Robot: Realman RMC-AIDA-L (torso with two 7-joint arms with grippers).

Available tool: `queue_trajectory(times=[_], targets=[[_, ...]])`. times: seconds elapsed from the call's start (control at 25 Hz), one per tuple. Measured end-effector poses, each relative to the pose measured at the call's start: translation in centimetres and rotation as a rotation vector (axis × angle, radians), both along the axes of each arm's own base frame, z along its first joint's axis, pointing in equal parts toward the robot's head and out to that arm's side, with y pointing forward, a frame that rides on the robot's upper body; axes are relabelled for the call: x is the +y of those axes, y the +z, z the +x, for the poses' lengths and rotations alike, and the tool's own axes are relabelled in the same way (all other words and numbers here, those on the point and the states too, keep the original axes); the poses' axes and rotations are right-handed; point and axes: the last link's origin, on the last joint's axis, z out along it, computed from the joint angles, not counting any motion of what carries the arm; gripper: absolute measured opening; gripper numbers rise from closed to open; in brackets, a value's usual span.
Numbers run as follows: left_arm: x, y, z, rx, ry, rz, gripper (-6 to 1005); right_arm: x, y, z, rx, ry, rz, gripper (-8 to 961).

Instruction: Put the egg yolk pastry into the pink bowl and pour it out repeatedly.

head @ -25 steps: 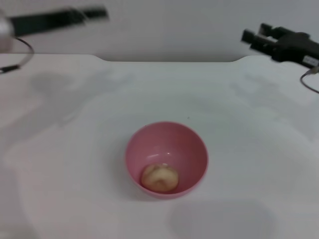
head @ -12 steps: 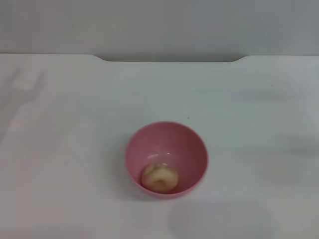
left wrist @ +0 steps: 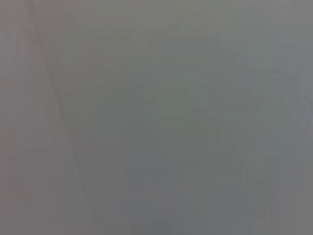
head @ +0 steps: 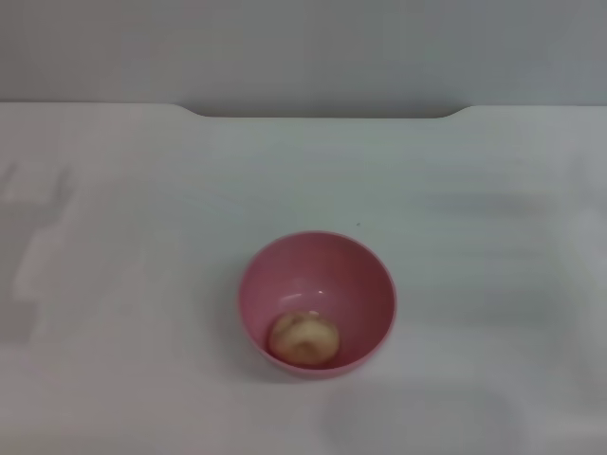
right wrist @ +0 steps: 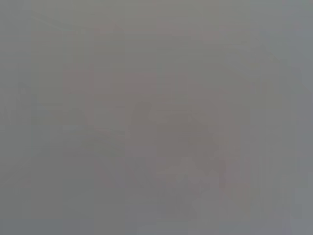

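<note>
The pink bowl (head: 316, 304) stands upright on the white table, a little below the middle of the head view. The egg yolk pastry (head: 303, 339) lies inside it, against the bowl's near wall. Neither gripper shows in the head view. Both wrist views show only a plain grey surface, with no fingers, bowl or pastry in them.
The white table (head: 493, 237) spreads all around the bowl. Its far edge, with a shallow cut-out (head: 322, 114), runs across the top of the head view against a grey wall. Faint shadows lie on the table at the left (head: 38, 256).
One second ago both arms showed at the top corners of the head view. They have moved out of view. The bowl and pastry have not moved.
</note>
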Motion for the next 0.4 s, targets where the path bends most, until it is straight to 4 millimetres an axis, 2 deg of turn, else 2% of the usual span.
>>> queue_trajectory(times=[0.08, 0.2, 0.28, 0.4], targets=[[-0.3, -0.3, -0.2, -0.030, 0.008, -0.005, 801, -0.3, -1.3, -0.8, -0.158, -0.014, 0.024, 631], [-0.7, -0.8, -0.4, -0.071, 0.017, -0.019, 801, -0.6, -2.4, -1.7, -0.296, -0.023, 0.036, 631], [-0.9, -1.2, -0.5, -0.094, 0.025, -0.027, 802, -0.6, -2.6, -1.9, -0.325, -0.035, 0.045, 631], [-1.2, -1.5, -0.8, -0.120, 0.037, -0.033, 802, -0.6, -2.5, -1.8, -0.279, -0.040, 0.047, 631]])
